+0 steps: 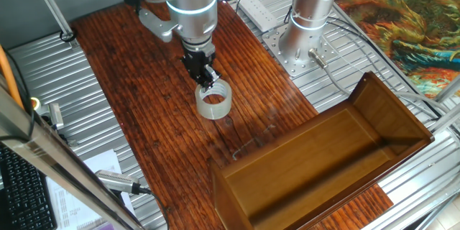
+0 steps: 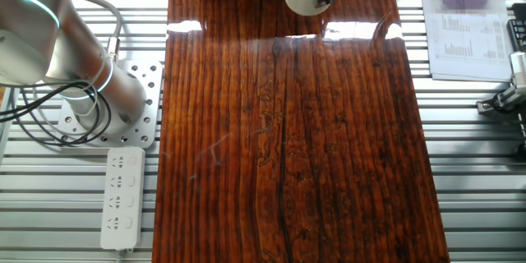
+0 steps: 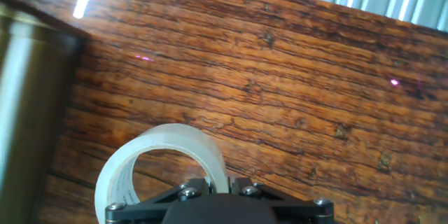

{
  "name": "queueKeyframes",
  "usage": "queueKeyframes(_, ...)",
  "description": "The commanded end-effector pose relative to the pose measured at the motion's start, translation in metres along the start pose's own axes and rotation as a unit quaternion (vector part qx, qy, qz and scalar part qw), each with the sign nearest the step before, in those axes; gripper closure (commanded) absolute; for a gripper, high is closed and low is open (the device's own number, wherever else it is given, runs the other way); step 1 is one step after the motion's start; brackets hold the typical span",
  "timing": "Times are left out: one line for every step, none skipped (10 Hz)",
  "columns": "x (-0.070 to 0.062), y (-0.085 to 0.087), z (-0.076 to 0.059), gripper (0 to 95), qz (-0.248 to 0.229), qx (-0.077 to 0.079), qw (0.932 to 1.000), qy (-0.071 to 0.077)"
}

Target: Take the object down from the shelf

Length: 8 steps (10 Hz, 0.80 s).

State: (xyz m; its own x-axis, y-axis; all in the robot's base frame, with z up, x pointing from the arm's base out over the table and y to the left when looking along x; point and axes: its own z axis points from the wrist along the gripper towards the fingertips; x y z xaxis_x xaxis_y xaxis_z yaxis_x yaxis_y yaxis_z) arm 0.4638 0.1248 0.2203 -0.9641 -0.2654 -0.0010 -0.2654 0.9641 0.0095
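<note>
Hand view cuts off the big brown wooden box shelf (image 1: 338, 159). Out of it, over the dark red table (image 1: 136, 86): whitish see-through tape ring (image 1: 213, 100), hole facing up. Black claw (image 1: 207, 77) clamped on its rim, fingertips mostly hidden.
</note>
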Motion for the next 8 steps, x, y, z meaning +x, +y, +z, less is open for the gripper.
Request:
queueKeyframes(-0.008, -0.010, 0.021, 95.0, 0.000, 0.015, 0.9998, 0.013)
queueKeyframes(-0.010, -0.013, 0.028, 95.0, 0.000, 0.016, 0.9998, 0.013)
queueKeyframes(-0.014, -0.018, 0.041, 95.0, 0.000, 0.017, 0.9998, 0.011)
queueKeyframes(-0.016, -0.025, 0.053, 95.0, -0.005, 0.014, 0.9998, 0.009)
queueKeyframes(-0.017, -0.034, 0.064, 95.0, -0.009, 0.009, 0.9999, 0.007)
queueKeyframes(-0.018, -0.040, 0.070, 95.0, -0.012, 0.008, 0.9999, 0.007)
queueKeyframes(-0.018, -0.047, 0.075, 95.0, -0.018, 0.009, 0.9998, 0.009)
queueKeyframes(-0.017, -0.054, 0.079, 95.0, -0.021, 0.010, 0.9997, 0.010)
